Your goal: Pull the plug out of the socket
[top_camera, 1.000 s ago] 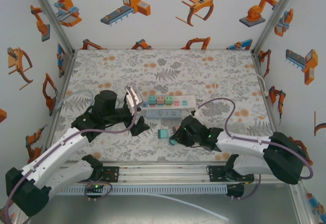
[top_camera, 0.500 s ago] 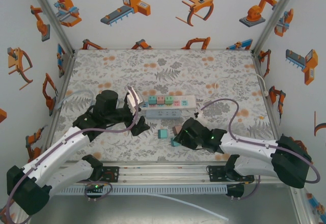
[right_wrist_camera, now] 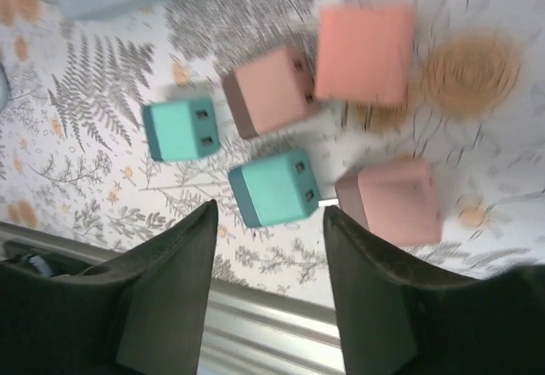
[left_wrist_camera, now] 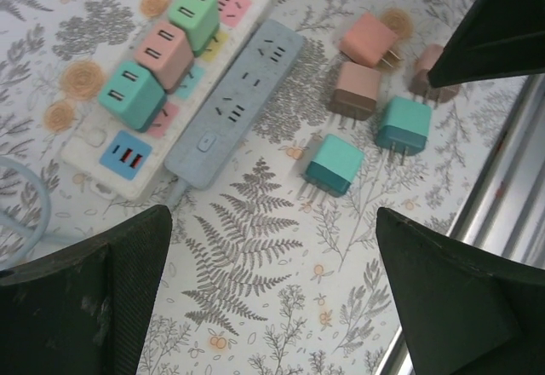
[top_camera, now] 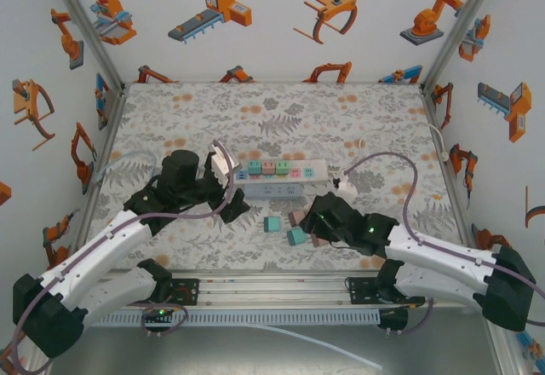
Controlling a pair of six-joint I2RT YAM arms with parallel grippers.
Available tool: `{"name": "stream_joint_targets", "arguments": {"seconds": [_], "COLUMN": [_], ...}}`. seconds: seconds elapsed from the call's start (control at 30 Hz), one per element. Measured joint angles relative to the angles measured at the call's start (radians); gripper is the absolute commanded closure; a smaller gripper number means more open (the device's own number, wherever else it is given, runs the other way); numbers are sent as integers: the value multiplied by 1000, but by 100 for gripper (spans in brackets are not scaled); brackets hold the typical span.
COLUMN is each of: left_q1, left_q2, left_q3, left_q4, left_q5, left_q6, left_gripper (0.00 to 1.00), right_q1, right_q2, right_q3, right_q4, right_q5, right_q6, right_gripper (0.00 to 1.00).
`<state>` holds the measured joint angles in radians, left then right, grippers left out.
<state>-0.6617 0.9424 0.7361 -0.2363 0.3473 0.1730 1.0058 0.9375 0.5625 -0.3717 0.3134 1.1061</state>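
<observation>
A white socket strip (left_wrist_camera: 92, 148) (top_camera: 313, 169) carries three plugs in a row: teal (left_wrist_camera: 130, 94), pink (left_wrist_camera: 166, 51) and green (left_wrist_camera: 196, 13). Beside it lies a grey-blue strip (left_wrist_camera: 238, 102) with nothing in it. Several loose plugs rest on the table near the front. Among them is a teal plug (right_wrist_camera: 274, 187) (top_camera: 296, 237) lying free just beyond my right gripper (right_wrist_camera: 271, 222) (top_camera: 308, 223), whose jaws stand apart and hold nothing. My left gripper (left_wrist_camera: 272, 222) (top_camera: 232, 187) hovers wide open left of the strips, over bare table.
Other loose plugs: teal (right_wrist_camera: 180, 128), brownish pink (right_wrist_camera: 268, 89), salmon (right_wrist_camera: 364, 51), pink (right_wrist_camera: 393, 200). The metal rail (right_wrist_camera: 255, 324) at the table's near edge runs well in front of my right fingers. Printed walls close in the left, back and right.
My right gripper has opened and let go of the teal plug, which now lies on the table, and the arm has drawn back to the right. The left arm has hardly moved.
</observation>
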Motion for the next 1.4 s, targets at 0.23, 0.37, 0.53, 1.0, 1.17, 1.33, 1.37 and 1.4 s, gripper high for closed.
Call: {"name": "stream_joint_targets", "arguments": {"seconds": [0.23,0.37,0.53,1.0,1.17,1.33,1.37,1.4], "left_q1": [4,33,116,251,278,296,297,299], "left_q2": [32,87,147,403,507,603,623,641], "left_q3": [14,59,110,188,235,273,281,288], "left_q4": [42,42,43,58,57,58,58,60], "left_q5": [-140,-193,-249,-340,-322,-279,-267,-254], "left_q6": [-98,-205,-364,-528,-529,-535,-536,-537], "left_gripper": [3,3,3,15,29,36,37,38], "right_q1": [-16,-44,-252,-463,-498,-508,-508,-508], "right_q2": [-6,11,88,589,734,842,861,875], "right_q3": [122,122,129,435,526,594,608,620], "right_q4": [84,215,311,338,334,299,290,282], "right_q5": [154,86,-283,-861,-946,-992,-1001,-1007], "right_q6": [-579,-991,-1381,-1884,-1925,-1960,-1968,-1973], "right_gripper": [30,25,25,24,30,37,40,43]}}
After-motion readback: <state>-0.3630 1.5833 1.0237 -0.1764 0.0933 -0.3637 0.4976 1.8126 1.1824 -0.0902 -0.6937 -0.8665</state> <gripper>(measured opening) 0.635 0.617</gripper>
